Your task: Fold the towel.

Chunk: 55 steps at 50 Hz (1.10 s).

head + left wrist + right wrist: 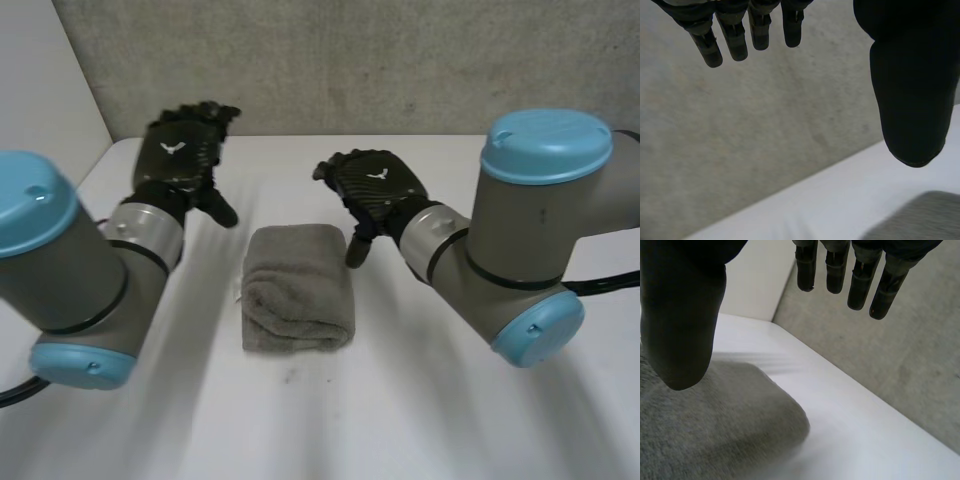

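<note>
Grey towel [298,290], folded into a chunky bundle, sits in the middle of the white table [450,400]. My left hand [178,160] hovers off at its 10 o'clock, and my right hand [380,190] is close by its 1 o'clock corner. Fingers on both are loose, apart and holding nothing.

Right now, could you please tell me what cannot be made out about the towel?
- Head view: the towel's underside and inner layers, hidden by its own top layer.
- Left wrist view: most of the towel, cut off by the picture's edge past the left hand's thumb.
- Right wrist view: the towel beneath the right hand's thumb, covered by it.
</note>
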Tool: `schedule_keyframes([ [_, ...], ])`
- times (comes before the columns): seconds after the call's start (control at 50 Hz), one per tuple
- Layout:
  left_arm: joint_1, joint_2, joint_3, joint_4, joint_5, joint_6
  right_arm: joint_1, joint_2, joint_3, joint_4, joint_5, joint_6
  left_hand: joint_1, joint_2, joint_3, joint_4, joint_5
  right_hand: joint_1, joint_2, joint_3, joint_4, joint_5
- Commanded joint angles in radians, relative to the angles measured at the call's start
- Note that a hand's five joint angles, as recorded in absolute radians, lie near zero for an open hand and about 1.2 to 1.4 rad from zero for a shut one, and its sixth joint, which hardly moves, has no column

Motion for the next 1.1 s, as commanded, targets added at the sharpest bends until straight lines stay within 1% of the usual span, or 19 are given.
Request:
schedule_keyframes([
  [0.02,-0.054,-0.139,0.123,-0.141,-0.002,-0.083,-0.031,0.017,0.003,0.01,0.003,0.036,0.015,0.022,0.021,0.021,-0.016,-0.056,-0.075,-0.067,-0.084,-0.057],
  [0.06,-0.073,-0.212,0.166,-0.199,-0.009,-0.091,-0.033,0.031,-0.007,0.011,0.003,0.044,0.027,0.034,0.033,0.033,-0.005,-0.056,-0.075,-0.067,-0.084,-0.057],
  [0.08,-0.073,-0.213,0.166,-0.199,-0.009,-0.091,-0.033,0.058,-0.018,0.017,0.003,0.058,0.027,0.034,0.033,0.033,-0.005,-0.056,-0.075,-0.067,-0.084,-0.057],
  [0.12,-0.074,-0.281,0.191,-0.25,-0.044,-0.089,-0.033,0.083,-0.035,0.03,0.003,0.074,0.03,0.037,0.035,0.036,-0.002,-0.056,-0.075,-0.067,-0.084,-0.057],
  [0.22,-0.073,-0.348,0.189,-0.275,-0.103,-0.08,-0.025,0.167,-0.098,0.098,0.003,0.111,0.027,0.034,0.033,0.033,-0.005,-0.056,-0.075,-0.067,-0.084,-0.057],
  [0.3,-0.073,-0.359,0.172,-0.276,-0.113,-0.08,-0.014,0.248,-0.162,0.14,0.004,0.139,0.024,0.031,0.03,0.03,-0.008,-0.056,-0.075,-0.067,-0.084,-0.057],
  [0.42,-0.07,-0.337,0.096,-0.273,-0.113,-0.077,-0.003,0.313,-0.204,0.16,0.007,0.153,0.018,0.025,0.024,0.024,-0.014,-0.056,-0.075,-0.067,-0.084,-0.057],
  [0.64,-0.076,-0.265,0.076,-0.268,-0.11,-0.046,0.017,0.316,-0.218,0.182,0.055,0.122,0.009,0.017,0.015,0.015,-0.022,-0.056,-0.075,-0.067,-0.084,-0.057],
  [0.76,-0.077,-0.197,0.088,-0.276,-0.112,-0.045,0.01,0.192,-0.204,0.171,0.069,0.121,0.003,0.011,0.009,0.009,-0.028,-0.056,-0.075,-0.067,-0.084,-0.057],
  [0.8,-0.074,-0.129,0.105,-0.276,-0.11,-0.045,0.006,0.152,-0.202,0.168,0.084,0.121,0.003,0.011,0.009,0.009,-0.028,-0.056,-0.075,-0.067,-0.084,-0.057],
  [0.84,-0.07,-0.093,0.123,-0.278,-0.11,-0.043,-0.006,0.071,-0.207,0.168,0.143,0.121,0.003,0.011,0.009,0.009,-0.028,-0.056,-0.075,-0.067,-0.084,-0.057],
  [0.86,-0.065,-0.058,0.144,-0.282,-0.109,-0.046,-0.006,0.071,-0.207,0.168,0.144,0.121,0.003,0.011,0.009,0.009,-0.028,-0.056,-0.075,-0.067,-0.084,-0.057],
  [0.9,-0.062,-0.024,0.164,-0.291,-0.109,-0.046,-0.025,-0.013,-0.205,0.174,0.214,0.117,0.003,0.011,0.009,0.009,-0.028,-0.056,-0.075,-0.067,-0.084,-0.057],
  [0.92,-0.062,-0.024,0.165,-0.292,-0.109,-0.046,-0.025,-0.014,-0.205,0.174,0.214,0.117,0.003,0.011,0.009,0.009,-0.028,-0.056,-0.075,-0.067,-0.084,-0.057],
  [0.94,-0.059,0.009,0.187,-0.31,-0.109,-0.046,-0.032,-0.053,-0.207,0.184,0.248,0.117,0.003,0.011,0.009,0.009,-0.028,-0.056,-0.075,-0.067,-0.084,-0.057],
  [1.0,-0.045,0.069,0.244,-0.363,-0.109,-0.046,-0.048,-0.128,-0.192,0.192,0.297,0.105,0.006,0.014,0.012,0.012,-0.025,-0.056,-0.075,-0.067,-0.084,-0.057],
  [1.04,-0.041,0.089,0.28,-0.399,-0.109,-0.048,-0.059,-0.164,-0.172,0.2,0.311,0.088,0.009,0.017,0.015,0.015,-0.022,-0.056,-0.075,-0.067,-0.084,-0.057],
  [1.08,-0.039,0.115,0.345,-0.489,-0.109,-0.049,-0.068,-0.202,-0.146,0.205,0.319,0.068,0.009,0.017,0.015,0.015,-0.022,-0.056,-0.075,-0.067,-0.084,-0.057],
  [1.1,-0.039,0.115,0.346,-0.489,-0.109,-0.049,-0.078,-0.243,-0.12,0.2,0.32,0.046,0.009,0.017,0.015,0.015,-0.022,-0.056,-0.075,-0.067,-0.084,-0.057],
])
